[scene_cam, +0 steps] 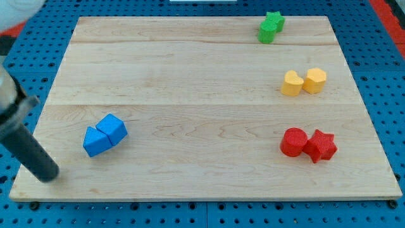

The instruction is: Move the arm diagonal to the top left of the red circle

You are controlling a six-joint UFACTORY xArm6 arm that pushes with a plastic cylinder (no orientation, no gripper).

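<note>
My tip (49, 175) rests at the near left corner of the wooden board (190, 76), just left of and slightly nearer than two blue blocks: a blue triangular block (95, 142) and a blue cube (114, 128), touching each other. There is no claw on this arm, only the dark rod, so there is nothing to spread or pinch.

Far across the board, at the far right edge, sits a green star (271, 27). Nearer than it, on the right side, a yellow heart-like block (292, 83) touches a yellow hexagon (314, 80). Nearer again, the red circle (294, 142) stands on the right, touching a red star (321, 146) on its right flank.

The spot to reach is the bare wood up and to the left of the red circle, between it and the yellow pair. From where my tip stands, a straight run to the right would, by my judgement, pass just on the near side of the blue pair. A good course is probably to pass on the near side of the blue blocks, then angle away toward the far right, and stop short of the red circle without nudging it. Overshooting toward the far side risks bumping the yellow heart-like block, so the last stretch should be slow.
</note>
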